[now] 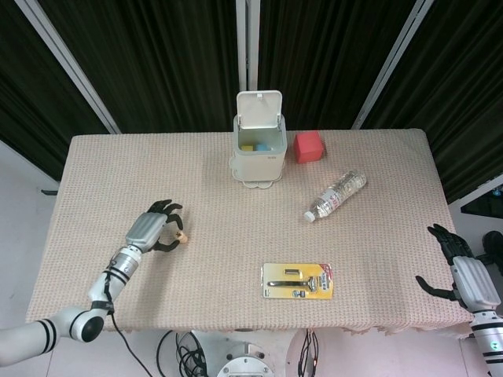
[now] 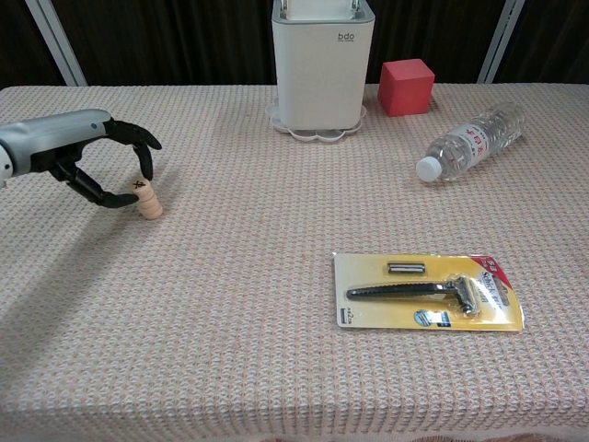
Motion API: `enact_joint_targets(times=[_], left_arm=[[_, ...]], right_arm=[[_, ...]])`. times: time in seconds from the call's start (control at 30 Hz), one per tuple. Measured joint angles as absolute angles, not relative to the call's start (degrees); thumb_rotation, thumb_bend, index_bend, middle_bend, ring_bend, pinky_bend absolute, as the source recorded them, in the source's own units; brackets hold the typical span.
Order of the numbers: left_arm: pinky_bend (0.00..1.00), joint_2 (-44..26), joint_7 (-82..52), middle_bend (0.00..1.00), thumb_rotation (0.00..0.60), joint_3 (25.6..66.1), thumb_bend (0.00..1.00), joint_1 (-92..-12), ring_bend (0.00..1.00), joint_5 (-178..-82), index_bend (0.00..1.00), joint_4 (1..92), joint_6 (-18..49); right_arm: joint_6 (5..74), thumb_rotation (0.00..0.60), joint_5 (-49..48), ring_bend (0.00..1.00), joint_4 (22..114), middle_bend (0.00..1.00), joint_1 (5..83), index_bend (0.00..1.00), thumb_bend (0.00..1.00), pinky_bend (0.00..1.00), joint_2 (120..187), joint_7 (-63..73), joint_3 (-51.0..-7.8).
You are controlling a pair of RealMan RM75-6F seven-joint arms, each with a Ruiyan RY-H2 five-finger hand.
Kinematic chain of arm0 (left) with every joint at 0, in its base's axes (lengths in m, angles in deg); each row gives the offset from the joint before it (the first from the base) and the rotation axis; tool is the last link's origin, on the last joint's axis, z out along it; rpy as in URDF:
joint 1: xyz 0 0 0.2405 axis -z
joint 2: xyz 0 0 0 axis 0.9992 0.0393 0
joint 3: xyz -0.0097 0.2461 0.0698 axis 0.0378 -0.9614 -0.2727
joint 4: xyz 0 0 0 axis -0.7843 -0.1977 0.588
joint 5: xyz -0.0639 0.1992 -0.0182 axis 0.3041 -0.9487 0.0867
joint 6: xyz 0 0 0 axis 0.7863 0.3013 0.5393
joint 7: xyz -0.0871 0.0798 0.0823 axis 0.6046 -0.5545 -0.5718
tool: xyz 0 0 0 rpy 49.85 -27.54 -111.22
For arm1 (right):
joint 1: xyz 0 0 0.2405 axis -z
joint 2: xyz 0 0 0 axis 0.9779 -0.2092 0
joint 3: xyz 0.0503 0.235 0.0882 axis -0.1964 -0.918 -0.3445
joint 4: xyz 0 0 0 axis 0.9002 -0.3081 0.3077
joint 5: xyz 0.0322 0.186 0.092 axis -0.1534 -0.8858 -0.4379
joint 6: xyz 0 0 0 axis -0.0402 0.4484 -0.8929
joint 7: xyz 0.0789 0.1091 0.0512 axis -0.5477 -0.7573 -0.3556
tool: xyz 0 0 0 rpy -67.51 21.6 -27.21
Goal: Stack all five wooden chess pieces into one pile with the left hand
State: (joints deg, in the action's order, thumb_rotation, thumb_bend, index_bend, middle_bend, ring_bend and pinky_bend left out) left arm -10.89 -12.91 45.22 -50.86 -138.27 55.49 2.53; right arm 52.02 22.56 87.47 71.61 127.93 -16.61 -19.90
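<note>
- Stack of wooden chess pieces (image 2: 147, 200): upright column on the desk (image 2: 276, 276), well left of the white bin (image 2: 322, 64); piece count not readable.
- Left hand (image 2: 101, 166): fingers curled around the stack's top, fingertips at or just beside it; actual grip cannot be told.
- Right hand (image 1: 464, 271): spread, grasping nothing, far from the bin.
- Handling advice: part the fingers evenly, lift straight up, no sideways drag; the column looks easily toppled.

the table (image 2: 276, 368) wears a rough woven cloth; the chess pieces (image 2: 147, 200) are pale matt wood; the bin (image 2: 322, 69) is smooth plastic; the bottle (image 2: 471, 140) is clear, glossy plastic.
</note>
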Motion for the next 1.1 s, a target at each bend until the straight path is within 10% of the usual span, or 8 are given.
enact_joint_targets(times=[0.6, 1.0, 1.1], left_arm=[[0.00, -6.68, -14.58, 0.12, 0.600, 44.83, 0.28, -52.35, 0.00, -141.58, 0.28, 63.87, 7.18], [0.00, 3.38, -27.43, 0.04, 0.598, 37.93, 0.03, -67.94, 0.00, -151.93, 0.06, 68.61, 34.19], [0.00, 7.36, -30.90, 0.02, 0.522, 34.50, 0.03, -72.55, 0.00, -153.70, 0.05, 68.12, 37.04]], right_arm=[[52.84, 0.600, 22.78, 0.00, 87.02, 0.00, 71.78, 0.00, 0.20, 0.00, 128.13, -16.41, -20.10], [59.07, 0.600, 23.72, 0.00, 84.38, 0.00, 74.40, 0.00, 0.18, 0.00, 130.84, -2.19, -20.05], [60.87, 0.600, 24.28, 0.00, 84.24, 0.00, 75.37, 0.00, 0.18, 0.00, 131.39, 2.21, -19.79]])
